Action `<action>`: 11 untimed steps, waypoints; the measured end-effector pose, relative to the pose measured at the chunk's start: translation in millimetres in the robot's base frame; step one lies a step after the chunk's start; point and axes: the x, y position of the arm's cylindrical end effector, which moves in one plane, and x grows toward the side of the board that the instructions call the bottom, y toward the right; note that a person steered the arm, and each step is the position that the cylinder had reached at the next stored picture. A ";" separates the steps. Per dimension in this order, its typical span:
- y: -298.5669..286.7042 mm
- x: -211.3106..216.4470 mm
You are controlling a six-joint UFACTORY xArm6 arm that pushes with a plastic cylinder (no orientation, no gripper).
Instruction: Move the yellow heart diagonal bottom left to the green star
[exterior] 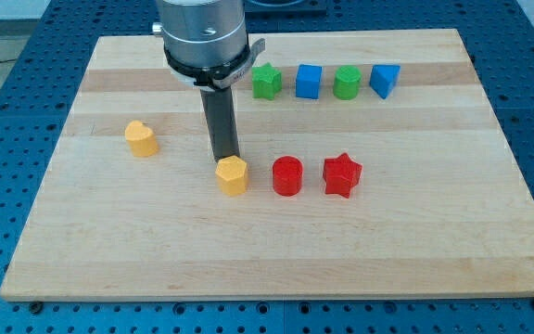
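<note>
The yellow heart (pixel 141 138) lies at the view's left, well to the left of and below the green star (pixel 266 81), which starts a row near the view's top. My tip (pixel 225 158) stands right behind a yellow hexagon (pixel 233 174), touching or nearly touching its top-left edge. The tip is about a hand's width to the right of the yellow heart and below the green star.
Right of the green star stand a blue cube (pixel 309 81), a green cylinder (pixel 347 82) and a blue triangle (pixel 385 80). A red cylinder (pixel 287 175) and a red star (pixel 342 174) lie right of the yellow hexagon. The wooden board (pixel 276 260) has edges all around.
</note>
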 end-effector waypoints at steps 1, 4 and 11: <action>0.0 0.0; -21.9 -54.5; -125.3 -45.9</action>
